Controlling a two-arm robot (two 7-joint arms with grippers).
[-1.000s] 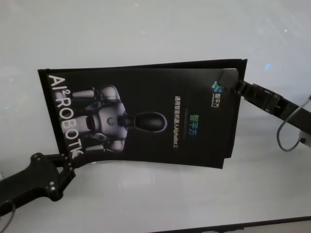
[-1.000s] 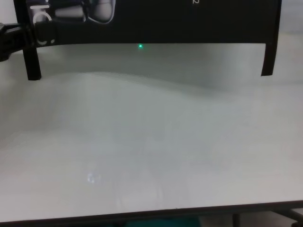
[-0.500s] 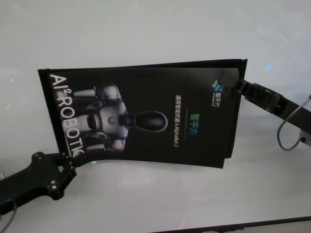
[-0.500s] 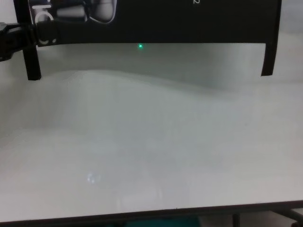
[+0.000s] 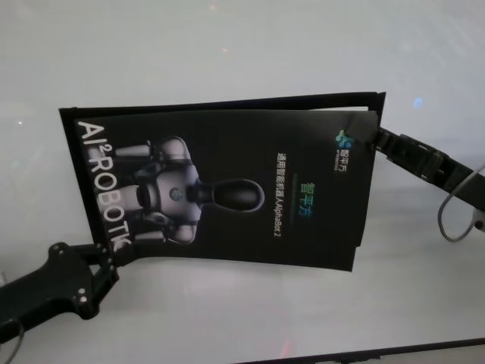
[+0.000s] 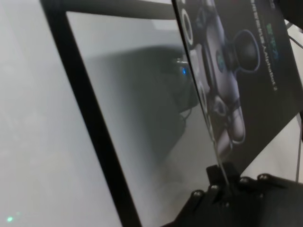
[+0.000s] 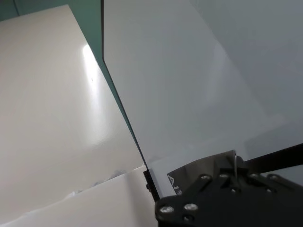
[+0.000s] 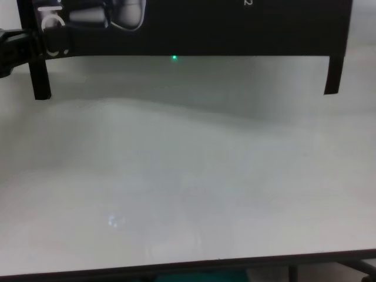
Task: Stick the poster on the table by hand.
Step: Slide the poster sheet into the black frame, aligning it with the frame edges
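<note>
White table (image 5: 227, 45) beneath one poster (image 5: 227, 189), held above it by two grippers. Left gripper (image 5: 106, 254) is clamped on the near-left corner, right gripper (image 5: 370, 136) on the far-right corner. Head view shows the print; the left wrist view (image 6: 222, 182) shows the pinched edge; two dark strips, probably tape (image 8: 40, 76), lie on the table in the chest view.

From the head we look steeply down on the whole poster (image 5: 227, 189); our chest camera sits low, facing steeply down on the surface (image 8: 188, 176), sharing the poster's near edge. Both wrist cameras press close against its corners.
</note>
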